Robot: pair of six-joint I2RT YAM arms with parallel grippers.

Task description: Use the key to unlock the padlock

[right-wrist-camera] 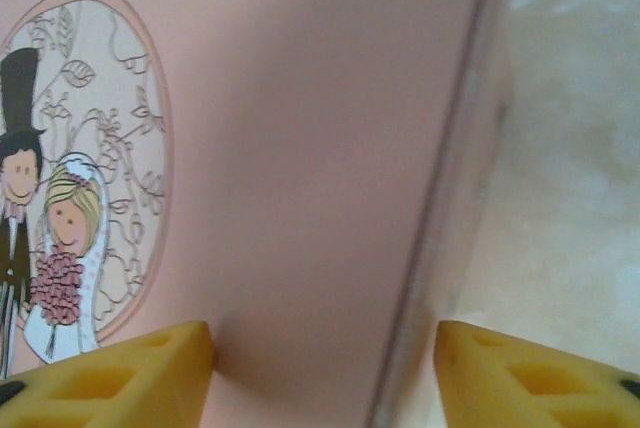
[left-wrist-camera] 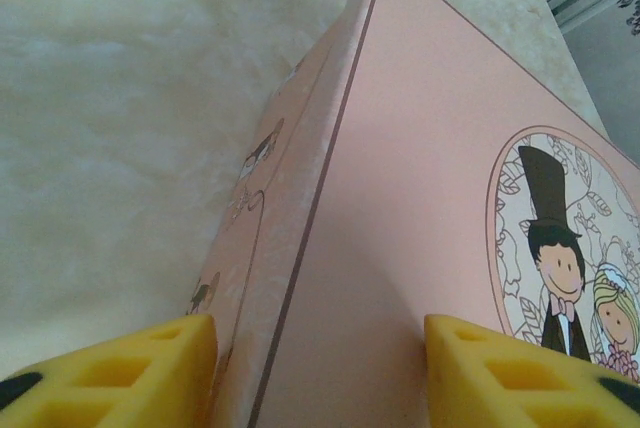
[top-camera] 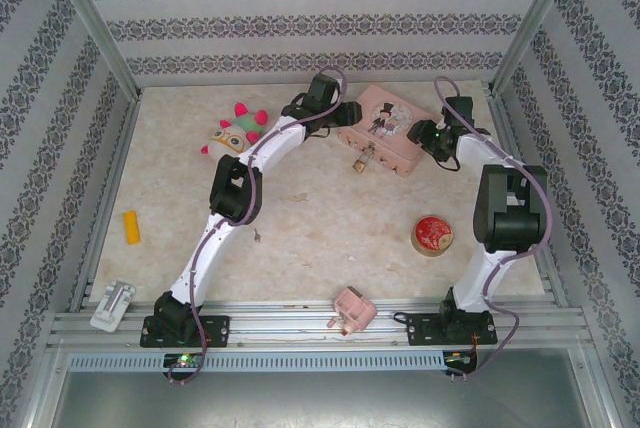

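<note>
Overhead catching padlock at tin front — my wrist cams seeing lid; left claw, right claw both gaping, gripping nothing.

There is one pink illustrated metal tin, one brass padlock, one tiny dark key, one colourful plush toy, one yellow oblong block, one round red tin, one pink plastic block, one white flat piece.
</note>
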